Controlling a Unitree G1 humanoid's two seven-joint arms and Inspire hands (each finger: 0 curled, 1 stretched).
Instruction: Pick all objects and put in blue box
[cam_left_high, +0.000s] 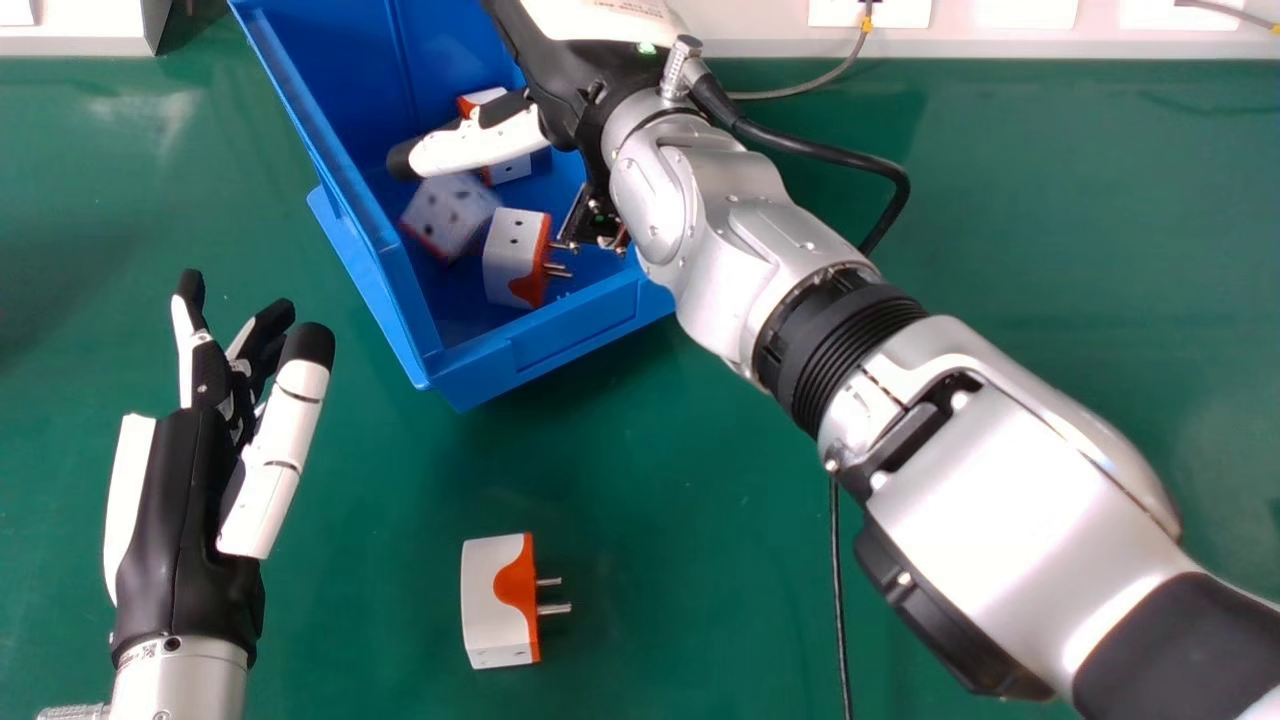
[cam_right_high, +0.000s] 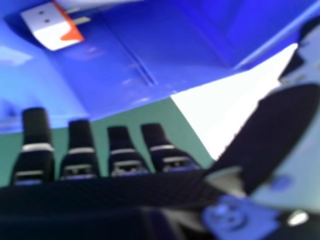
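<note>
Head view has the robot's right hand (cam_left_high: 575, 75) above the blue box (cam_left_high: 399, 290), its silver forearm (cam_left_high: 975, 480) slanting in from the lower right, with the thumb (cam_left_high: 480, 145) stretched toward the view's left over the box's interior. In the right hand view, its fingers (cam_right_high: 35, 127) are extended and apart from the thumb, so the hand is well open and has hold of nothing. Inside the box, an upright white-and-orange plug adapter (cam_left_high: 512, 255) stands near the front wall, its metal pins pointing to the head view's right. Just beside it is a blurred adapter (cam_left_high: 450, 212), tilted, with dark holes facing up; whether it touches the box floor cannot be told. Farther back, white and orange adapter parts (cam_left_high: 510, 168) show around the thumb, partly hidden by it. One more adapter (cam_left_high: 495, 600) lies outside the box, on the green table (cam_left_high: 680, 560), nearer the robot, with its pins also toward the head view's right. The left hand (cam_left_high: 175, 510) is at the head view's lower left, above the table, its fingers relaxed and loosely open, holding nothing. A black cable (cam_left_high: 838, 600) runs along the table beside the right forearm.
</note>
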